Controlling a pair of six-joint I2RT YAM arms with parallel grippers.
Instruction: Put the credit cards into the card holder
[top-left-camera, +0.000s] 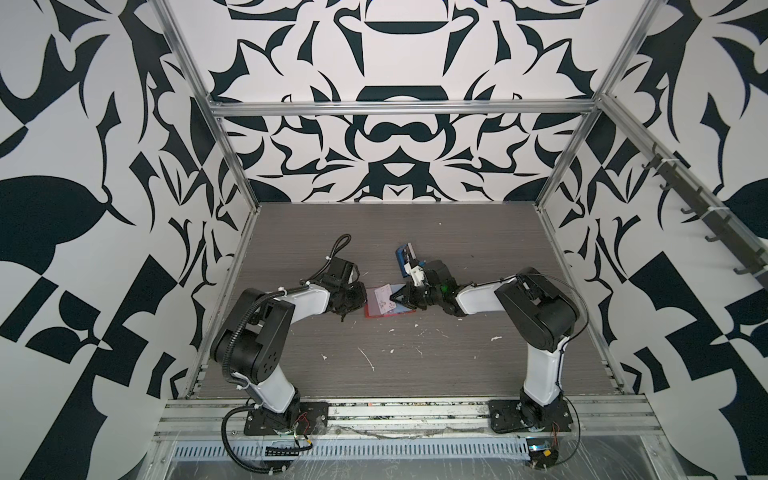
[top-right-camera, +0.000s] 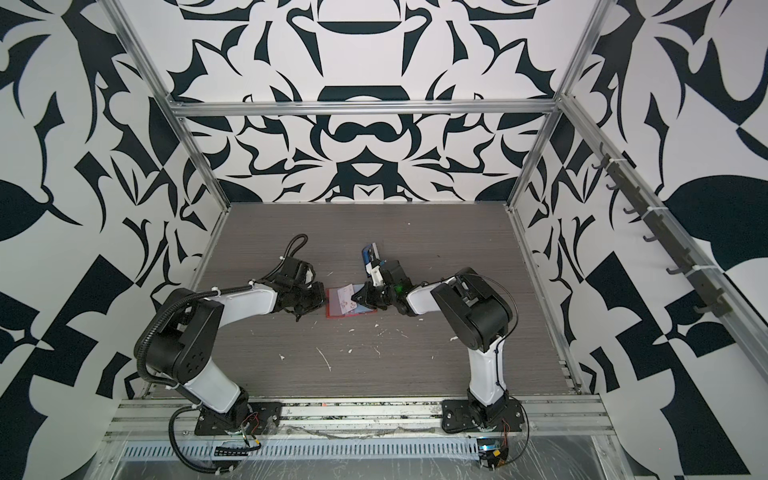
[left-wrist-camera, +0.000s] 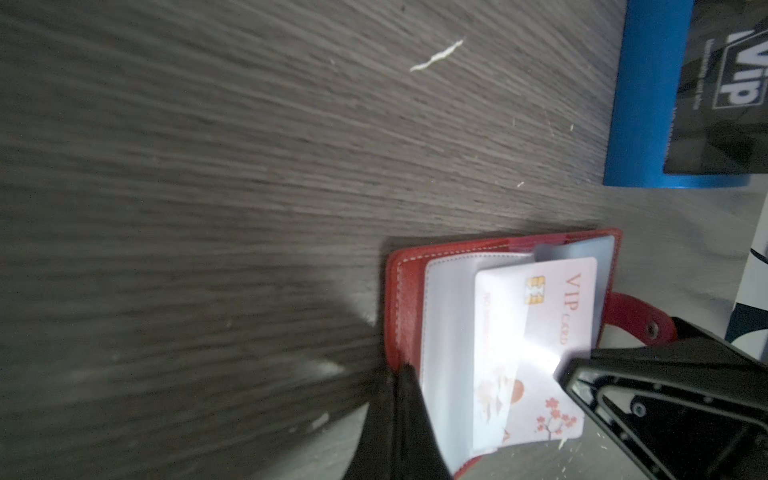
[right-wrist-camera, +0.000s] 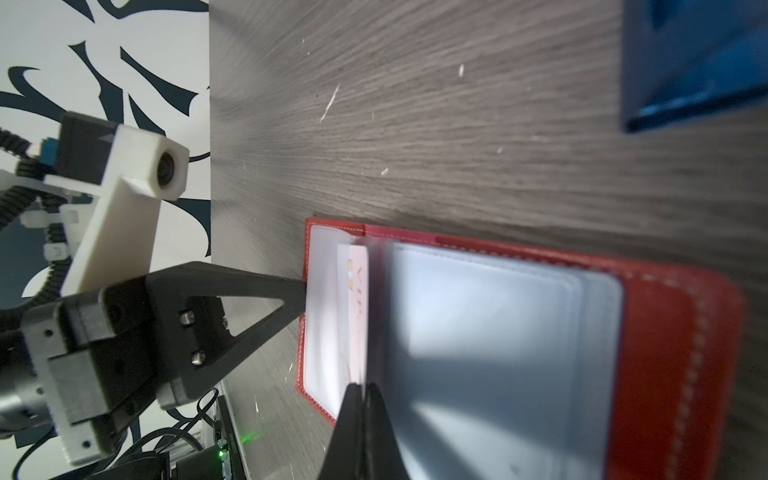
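The left gripper (right-wrist-camera: 300, 296), jaws together, presses the open holder (left-wrist-camera: 392, 299) at its 9 o'clock edge, probably to pin it at table centre, while the right gripper (right-wrist-camera: 360, 392), from 3 o'clock, clamps the white card (left-wrist-camera: 552, 324) half inside a sleeve.

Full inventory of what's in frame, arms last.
table: 1, grey wood grain, under everything
card holder: 1, red, open, mid-table
white card: 1, pale, partly under a holder sleeve
rack: 1, blue, behind the holder
dark card: 1, black, in the rack
flecks: several, white, near part of the table
left gripper: 1, black, shut, tip at the holder's edge
right gripper: 1, black, shut on the white card
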